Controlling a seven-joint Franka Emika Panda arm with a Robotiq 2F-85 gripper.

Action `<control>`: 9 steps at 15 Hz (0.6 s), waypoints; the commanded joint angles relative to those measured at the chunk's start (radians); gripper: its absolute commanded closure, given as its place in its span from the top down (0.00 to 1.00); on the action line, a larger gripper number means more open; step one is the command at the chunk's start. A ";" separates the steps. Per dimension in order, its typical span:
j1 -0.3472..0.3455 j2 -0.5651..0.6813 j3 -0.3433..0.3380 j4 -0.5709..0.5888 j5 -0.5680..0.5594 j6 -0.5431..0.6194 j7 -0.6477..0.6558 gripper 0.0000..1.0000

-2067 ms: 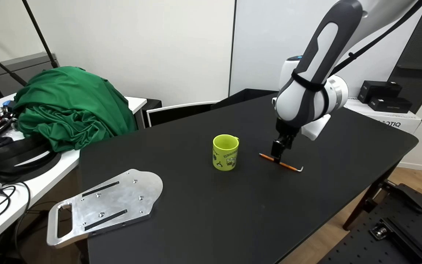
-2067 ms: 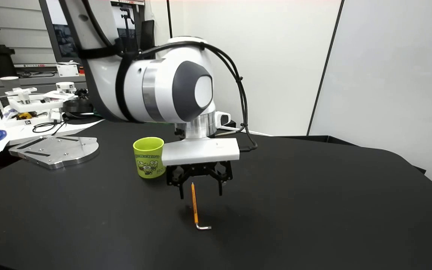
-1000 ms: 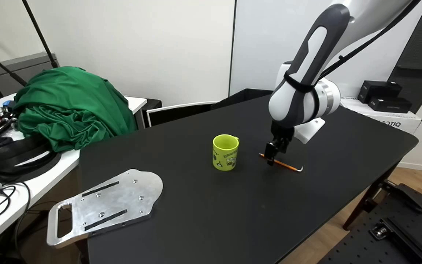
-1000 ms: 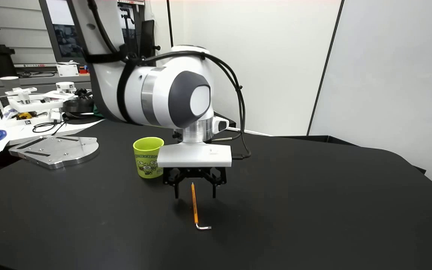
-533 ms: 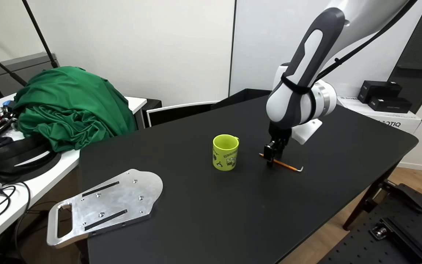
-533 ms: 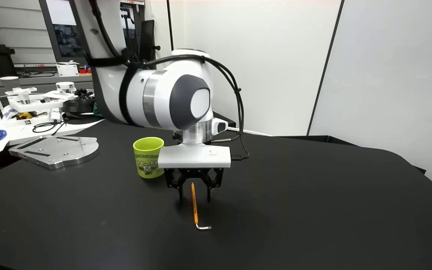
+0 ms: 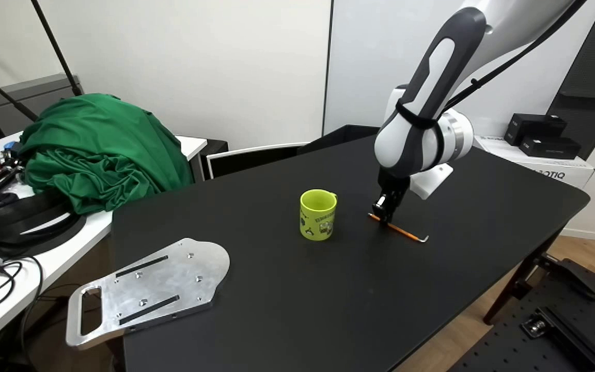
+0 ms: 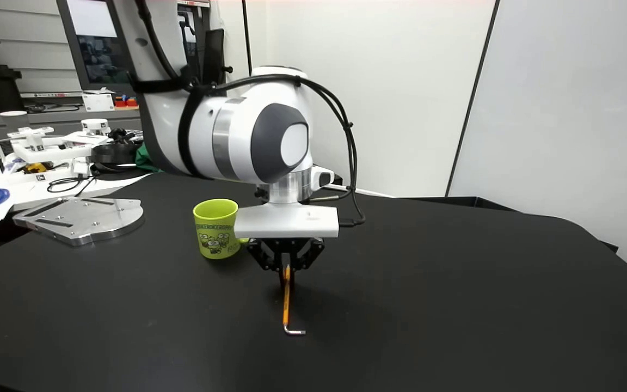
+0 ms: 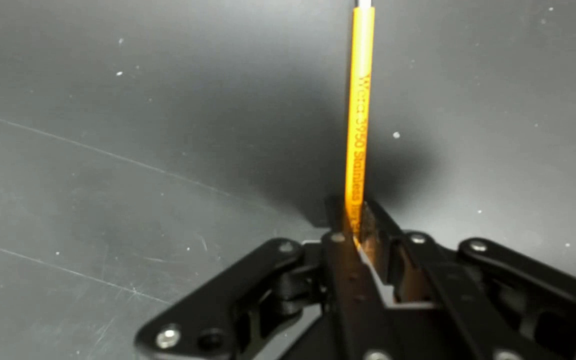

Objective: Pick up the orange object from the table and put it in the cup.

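A black counter (image 7: 287,310) spreads beneath a white robot arm (image 8: 232,136), a silver metal plate (image 7: 168,276) jutting past the counter's edge. The arm's tool (image 8: 287,283) points down near an upright lime cup (image 7: 318,222) printed with cartoon figures. The orange hex key (image 9: 359,125), bent at one silver end, is pinched in the tool, low at the counter; whether they touch cannot be told.

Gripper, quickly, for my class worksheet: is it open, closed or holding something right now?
Gripper: closed, holding the orange Allen key nearer its straight end than its bent one.
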 commanded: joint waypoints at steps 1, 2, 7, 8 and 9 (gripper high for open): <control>-0.004 0.021 -0.003 0.036 0.007 -0.056 0.033 0.00; -0.003 0.022 -0.006 0.047 0.011 -0.090 0.038 0.02; -0.031 0.015 -0.002 0.146 0.081 -0.357 0.050 0.02; -0.037 0.016 -0.005 0.165 0.108 -0.403 0.052 0.02; -0.040 0.018 -0.009 0.185 0.129 -0.453 0.055 0.02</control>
